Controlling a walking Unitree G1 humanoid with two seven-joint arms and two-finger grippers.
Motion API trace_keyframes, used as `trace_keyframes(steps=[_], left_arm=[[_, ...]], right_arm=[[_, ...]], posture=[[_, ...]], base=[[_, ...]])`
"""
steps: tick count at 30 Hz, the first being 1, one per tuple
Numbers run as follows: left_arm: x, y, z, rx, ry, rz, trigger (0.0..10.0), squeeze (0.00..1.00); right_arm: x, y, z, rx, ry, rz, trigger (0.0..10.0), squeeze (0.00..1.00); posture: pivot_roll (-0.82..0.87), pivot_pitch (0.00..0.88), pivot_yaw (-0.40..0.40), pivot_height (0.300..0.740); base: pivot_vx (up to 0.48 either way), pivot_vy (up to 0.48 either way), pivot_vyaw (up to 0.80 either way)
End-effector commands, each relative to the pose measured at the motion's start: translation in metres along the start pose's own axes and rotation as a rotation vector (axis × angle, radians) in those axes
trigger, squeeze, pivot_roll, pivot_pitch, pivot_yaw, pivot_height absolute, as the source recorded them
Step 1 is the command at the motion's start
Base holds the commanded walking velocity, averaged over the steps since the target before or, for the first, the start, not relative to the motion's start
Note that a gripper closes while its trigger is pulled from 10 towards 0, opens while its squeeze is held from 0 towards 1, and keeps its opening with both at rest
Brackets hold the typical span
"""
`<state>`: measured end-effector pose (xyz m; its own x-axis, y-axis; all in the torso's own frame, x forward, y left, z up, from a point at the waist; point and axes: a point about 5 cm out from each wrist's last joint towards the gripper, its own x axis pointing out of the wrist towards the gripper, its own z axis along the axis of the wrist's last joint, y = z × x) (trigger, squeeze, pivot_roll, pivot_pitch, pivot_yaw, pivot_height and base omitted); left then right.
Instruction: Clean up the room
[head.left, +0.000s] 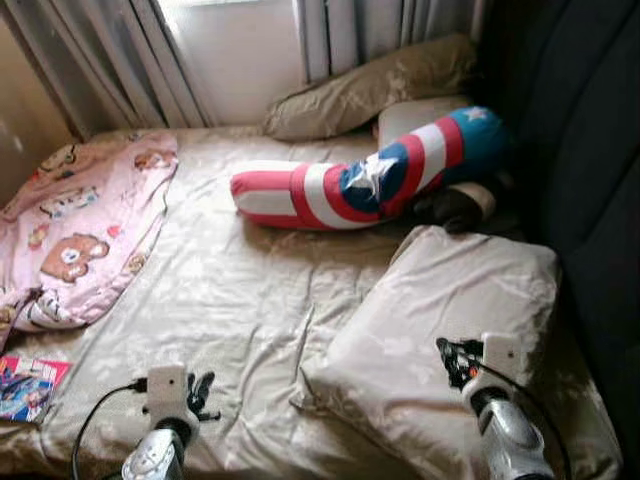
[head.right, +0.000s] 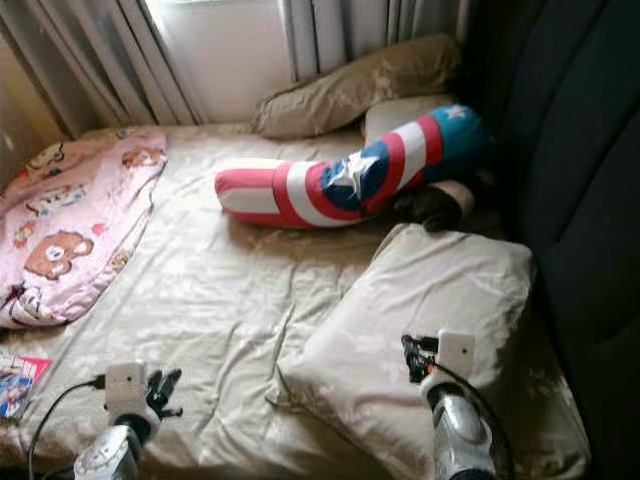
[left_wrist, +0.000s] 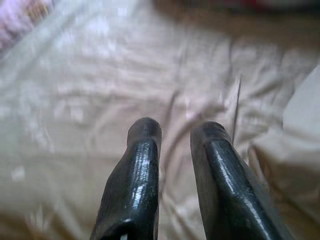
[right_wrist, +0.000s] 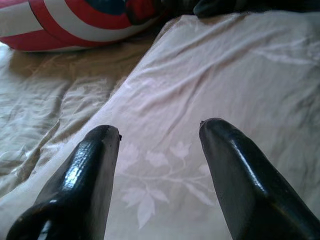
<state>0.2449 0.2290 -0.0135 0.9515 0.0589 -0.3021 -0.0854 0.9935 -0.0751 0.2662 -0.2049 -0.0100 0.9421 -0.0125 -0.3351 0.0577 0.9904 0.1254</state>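
Eye views: beige-sheeted bed (head.left: 230, 300); left gripper (head.left: 200, 392) over bare sheet, right gripper (head.left: 452, 362) over the large beige pillow (head.left: 440, 310). Beyond the jaws, a red-white-blue striped bolster (head.left: 370, 180); far to the left, a pink cartoon blanket (head.left: 80, 230) and a magazine (head.left: 28, 385).

Left wrist view: jaws slightly apart, holding nothing, above wrinkled sheet; pillow edge just beside one finger (left_wrist: 222, 175).

Right wrist view: jaws wide apart, empty, directly above the leaf-printed pillow; bolster ahead.
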Motion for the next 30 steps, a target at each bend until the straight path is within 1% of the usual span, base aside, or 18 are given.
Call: trace_keyframes(steps=[1,2,5,7,8,10,11,12,13,16,17,22,23,28,30], left_arm=[[-0.002,0.000,0.006,0.010,-0.067,-0.006,10.0,0.00],[-0.003,0.000,0.007,0.010,-0.082,-0.009,10.0,0.00],[-0.005,-0.004,0.013,0.024,-0.140,-0.024,10.0,0.00],[-0.005,-0.008,0.016,0.032,-0.162,-0.047,10.0,0.00],[-0.004,-0.011,0.018,0.040,-0.175,-0.066,10.0,0.00],[-0.003,-0.016,0.022,0.052,-0.193,-0.090,10.0,0.00],[-0.002,-0.019,0.023,0.052,-0.197,-0.102,10.0,0.00],[-0.002,-0.019,0.023,0.052,-0.197,-0.102,10.0,0.00],[-0.001,-0.021,0.024,0.050,-0.198,-0.105,10.0,0.00],[-0.001,-0.026,0.023,0.034,-0.203,-0.090,10.0,0.00],[-0.002,-0.028,0.023,0.022,-0.211,-0.082,10.0,0.00],[-0.003,-0.033,0.023,0.004,-0.218,-0.076,10.0,0.00],[-0.003,-0.035,0.023,-0.002,-0.223,-0.075,10.0,0.00],[-0.001,-0.038,0.026,0.006,-0.231,-0.083,10.0,0.00],[-0.001,-0.038,0.028,0.008,-0.238,-0.085,10.0,0.00]], right_arm=[[-0.004,-0.001,-0.002,0.010,-0.026,-0.017,10.0,0.00],[-0.004,0.000,-0.002,0.016,-0.034,-0.011,10.0,0.00],[-0.009,0.000,-0.007,0.091,-0.042,0.014,10.0,0.00],[-0.011,0.003,-0.006,0.021,-0.061,0.073,10.0,0.00],[-0.012,0.003,-0.005,-0.001,-0.075,0.083,10.0,0.00],[-0.013,-0.001,0.000,0.001,-0.104,0.058,10.0,0.00],[-0.011,-0.006,0.005,0.014,-0.125,0.015,10.0,0.00],[-0.011,-0.006,0.005,0.014,-0.125,0.015,10.0,0.00],[-0.009,-0.011,0.009,0.027,-0.136,-0.025,10.0,0.00],[-0.008,-0.018,0.013,0.037,-0.140,-0.051,10.0,0.00],[-0.009,-0.020,0.013,0.018,-0.137,-0.049,10.0,0.00],[-0.010,-0.025,0.013,-0.004,-0.125,-0.059,10.0,0.00],[-0.010,-0.026,0.013,-0.016,-0.123,-0.063,10.0,0.00],[-0.008,-0.024,0.016,-0.067,-0.118,-0.053,10.0,0.00],[-0.006,-0.023,0.013,-0.075,-0.080,-0.054,10.0,0.00]], posture=[[-0.05,0.000,0.063,0.740],[-0.05,0.000,0.064,0.740],[-0.05,0.000,0.066,0.740],[-0.05,0.000,0.064,0.740],[-0.06,0.000,0.062,0.740],[-0.05,0.000,0.058,0.740],[-0.06,0.000,0.055,0.740],[-0.06,0.000,0.055,0.740],[-0.06,0.000,0.054,0.740],[-0.06,0.000,0.032,0.740],[-0.06,0.000,0.026,0.740],[-0.05,0.000,0.008,0.740],[-0.04,0.000,-0.006,0.740],[-0.04,0.000,-0.011,0.740],[-0.03,0.000,-0.012,0.740]], base=[[0.000,0.000,0.00],[0.000,0.000,0.00],[0.000,0.000,0.00],[0.000,0.000,0.00],[0.000,0.000,0.00],[0.000,0.000,0.00],[0.000,0.000,0.00],[0.000,0.000,0.00],[0.000,0.000,0.00],[0.000,0.000,0.00],[0.000,0.000,0.00],[0.000,0.000,0.00],[0.000,0.000,0.00],[0.000,0.000,0.00],[0.000,0.000,0.00]])
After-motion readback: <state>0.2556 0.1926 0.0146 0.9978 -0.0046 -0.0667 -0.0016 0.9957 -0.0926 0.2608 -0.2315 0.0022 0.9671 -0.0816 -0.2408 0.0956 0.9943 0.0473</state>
